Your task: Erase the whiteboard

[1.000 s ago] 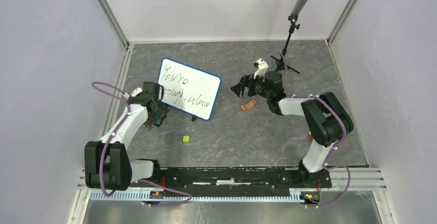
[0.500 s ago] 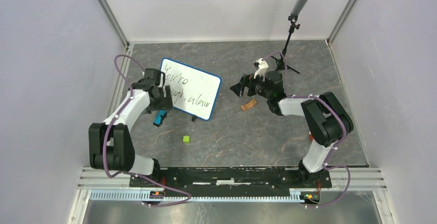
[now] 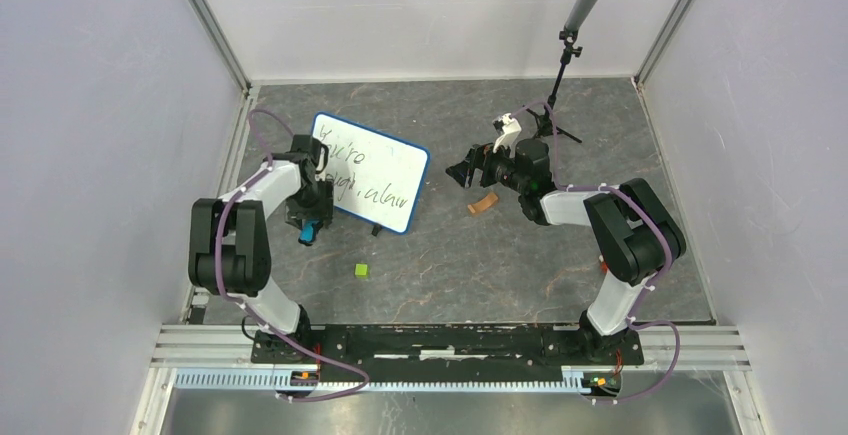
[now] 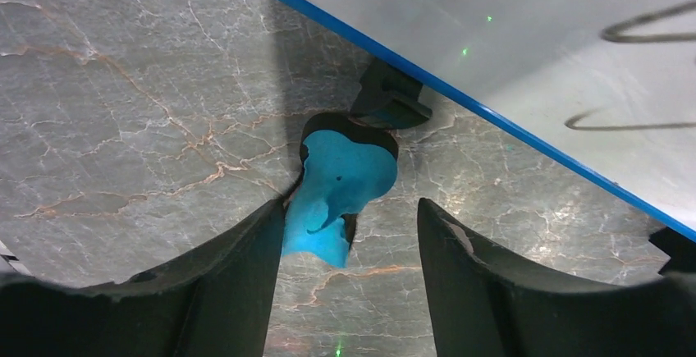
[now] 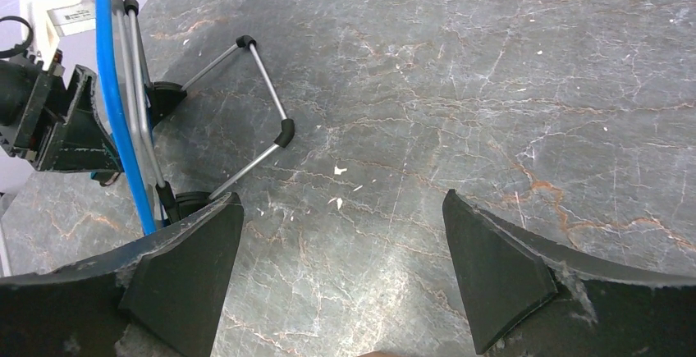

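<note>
The whiteboard (image 3: 372,168) stands tilted at the back left, blue-framed, with black handwriting. In the left wrist view its blue lower edge (image 4: 492,119) and a black foot (image 4: 389,99) show. A blue eraser (image 3: 308,231) lies on the floor by the board's lower left corner. My left gripper (image 3: 305,217) is open just over it; in the left wrist view (image 4: 351,209) the eraser (image 4: 341,175) lies between the tips, against the left finger (image 4: 246,267). My right gripper (image 3: 466,171) is open and empty, right of the board; it also shows open in the right wrist view (image 5: 341,197).
A brown piece (image 3: 483,203) lies by the right gripper. A green cube (image 3: 361,270) sits near the middle front. A microphone on a stand (image 3: 570,45) stands at the back right. The board's wire stand legs (image 5: 263,119) show in the right wrist view.
The left arm's elbow has swung back away from the left wall and the wrist has turned. The blue eraser now shows more plainly on the floor. The right arm has not moved.
</note>
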Controlling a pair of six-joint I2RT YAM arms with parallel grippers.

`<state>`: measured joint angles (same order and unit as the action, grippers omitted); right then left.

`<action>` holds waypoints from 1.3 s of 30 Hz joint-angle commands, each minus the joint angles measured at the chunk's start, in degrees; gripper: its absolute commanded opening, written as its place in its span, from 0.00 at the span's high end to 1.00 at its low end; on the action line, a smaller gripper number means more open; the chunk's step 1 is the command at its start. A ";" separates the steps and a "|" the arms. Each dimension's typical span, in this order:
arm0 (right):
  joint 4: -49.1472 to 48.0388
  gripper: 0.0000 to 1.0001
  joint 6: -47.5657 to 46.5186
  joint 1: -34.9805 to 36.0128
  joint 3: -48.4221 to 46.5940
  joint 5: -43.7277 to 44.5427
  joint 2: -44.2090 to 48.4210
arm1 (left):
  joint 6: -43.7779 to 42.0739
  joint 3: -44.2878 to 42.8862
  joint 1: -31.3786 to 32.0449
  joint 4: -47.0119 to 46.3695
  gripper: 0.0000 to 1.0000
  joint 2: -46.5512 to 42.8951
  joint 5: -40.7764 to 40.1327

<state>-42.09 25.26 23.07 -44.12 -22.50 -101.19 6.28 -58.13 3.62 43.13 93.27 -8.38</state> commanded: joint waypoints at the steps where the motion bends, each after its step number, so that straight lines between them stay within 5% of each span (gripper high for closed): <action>1: -2.56 0.03 0.00 -0.35 0.54 -0.89 0.91 | -2.48 -2.14 -1.56 -0.33 0.36 1.77 1.20; 5: -2.52 0.03 -0.11 -0.34 0.52 -0.93 0.98 | -2.42 -2.59 -2.02 -0.26 0.41 3.39 2.57; 9: -2.40 0.03 -0.04 -0.31 0.51 -0.90 0.93 | -2.44 -3.11 -2.04 0.18 0.57 4.57 4.83; 20: -1.96 0.03 -0.29 -0.31 0.35 -0.81 0.90 | -1.63 -1.48 -2.04 -1.23 0.45 0.50 3.26; 27: -0.62 0.03 -2.57 0.65 -0.92 -1.94 1.12 | -1.60 -1.18 -2.04 -1.78 0.54 -0.09 4.05; 39: 1.45 0.03 -3.45 0.92 -0.44 -2.43 5.54 | -1.45 -1.90 -2.04 -1.15 0.50 2.03 4.69</action>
<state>-39.88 23.09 23.64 -44.12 -23.94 -99.24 5.87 -59.18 1.63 42.72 94.72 -4.78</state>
